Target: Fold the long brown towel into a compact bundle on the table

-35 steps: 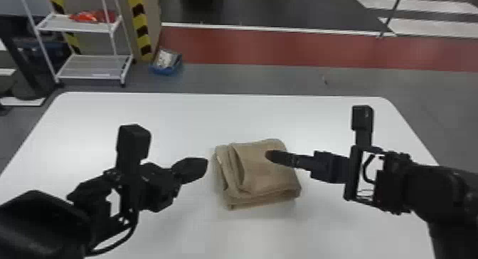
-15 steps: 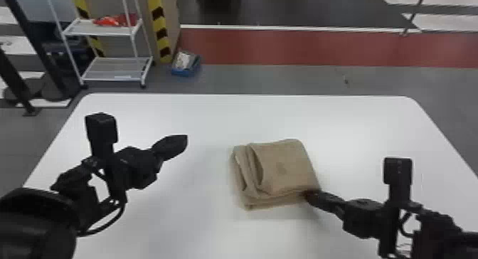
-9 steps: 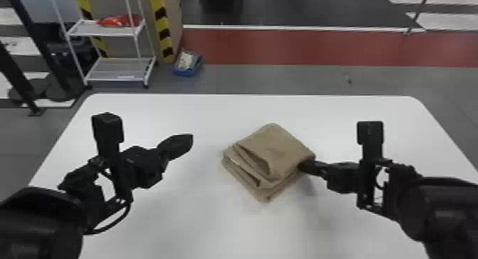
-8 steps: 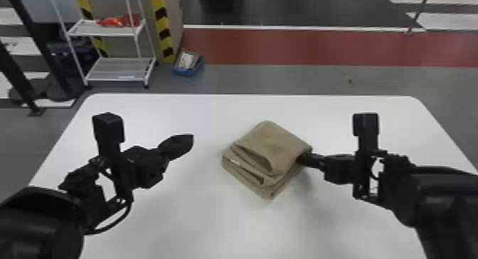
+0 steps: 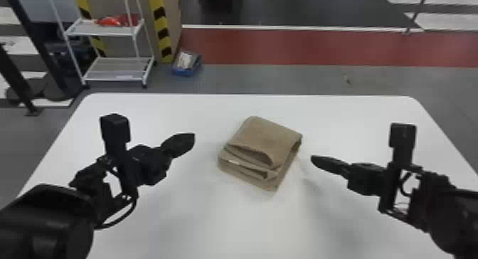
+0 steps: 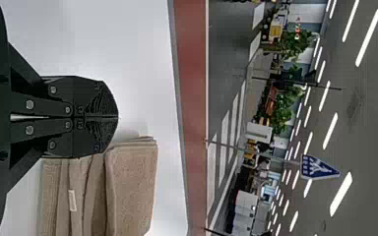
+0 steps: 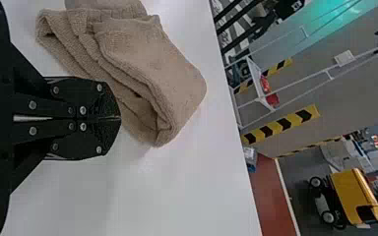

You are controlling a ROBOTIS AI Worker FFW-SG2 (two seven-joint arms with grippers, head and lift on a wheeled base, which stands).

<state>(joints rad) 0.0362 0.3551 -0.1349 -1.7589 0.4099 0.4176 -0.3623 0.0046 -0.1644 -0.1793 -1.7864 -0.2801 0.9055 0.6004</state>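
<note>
The long brown towel (image 5: pixel 266 137), a soft woven cloth already doubled into a thick, squarish bundle, lay on the white, round-cornered table (image 5: pixel 185 219), about midway between its left and right edges and short of the far edge. It sat askew to those edges, one corner pointing toward the far edge, with its stacked folds showing on the side toward the robot and a loose pocket gaping between the upper layers. A small pale tag stuck out among the folds.

The black, flat-fingered left gripper (image 5: pixel 192 138) hung over the table to the left of the towel, apart from it; in the left wrist view its two fingers met along their inner faces, with nothing between them. The black, flat-fingered right gripper (image 5: pixel 314 159) was near the towel's right-hand side, not touching it, its fingers likewise pressed together and empty.

Beyond the table's far left corner stood a white metal shelf rack (image 5: pixel 117 75), and a blue open box (image 5: pixel 185 72) rested on the grey floor (image 5: pixel 266 80) past the far edge.
</note>
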